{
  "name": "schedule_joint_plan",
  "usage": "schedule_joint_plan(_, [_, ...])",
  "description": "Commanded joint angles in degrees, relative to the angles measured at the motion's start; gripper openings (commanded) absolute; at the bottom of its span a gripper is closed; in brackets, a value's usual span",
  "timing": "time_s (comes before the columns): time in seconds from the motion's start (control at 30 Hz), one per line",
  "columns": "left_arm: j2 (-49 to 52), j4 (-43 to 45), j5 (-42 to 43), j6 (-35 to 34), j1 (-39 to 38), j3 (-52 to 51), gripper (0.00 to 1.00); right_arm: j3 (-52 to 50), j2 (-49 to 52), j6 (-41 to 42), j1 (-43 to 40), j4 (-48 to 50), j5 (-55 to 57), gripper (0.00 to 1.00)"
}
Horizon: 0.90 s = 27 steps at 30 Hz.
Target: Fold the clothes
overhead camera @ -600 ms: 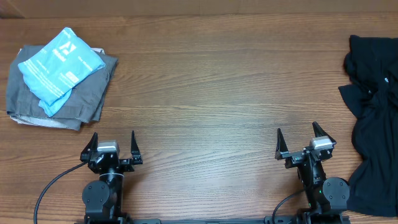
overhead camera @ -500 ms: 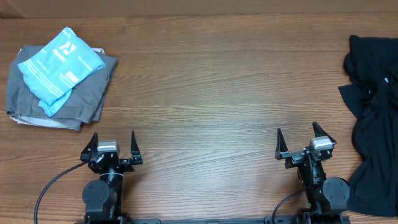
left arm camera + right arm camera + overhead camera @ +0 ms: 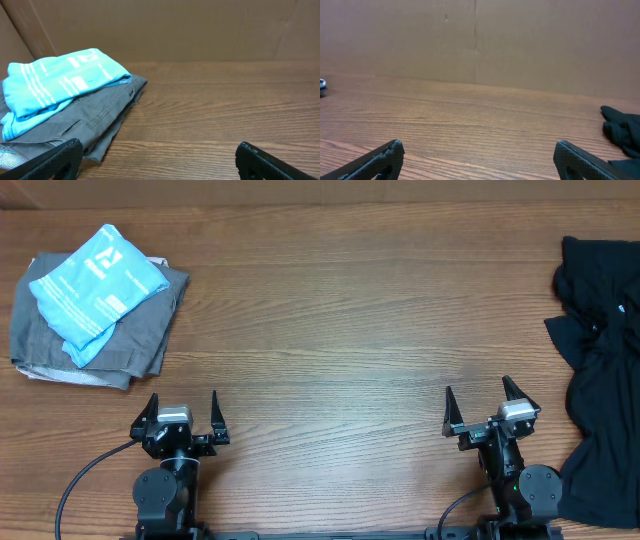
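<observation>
Presently, the left gripper (image 3: 182, 394) and right gripper (image 3: 477, 385) are found released and empty. The black clothes (image 3: 600, 380) lie heaped just beside the right gripper, on its outer side; one garment should be drawn clear and spread flat first.

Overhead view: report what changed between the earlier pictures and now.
Nothing visibly changed. The left fingers and right fingers stand open at the near edge, holding nothing. The black clothes lie heaped at the right. The light blue garment sits on the grey folded garment at the far left.
</observation>
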Motion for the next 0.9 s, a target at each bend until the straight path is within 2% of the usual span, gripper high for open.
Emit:
schedule_joint_plan(0.0, [0.0, 0.2, -0.5, 1.1, 0.0, -0.5, 1.0, -0.6, -0.5, -0.2, -0.3, 0.3, 0.5, 1.0])
schedule_joint_plan(0.87, [-0.7, 0.2, -0.5, 1.1, 0.0, -0.5, 1.0, -0.6, -0.5, -0.2, -0.3, 0.3, 0.5, 1.0])
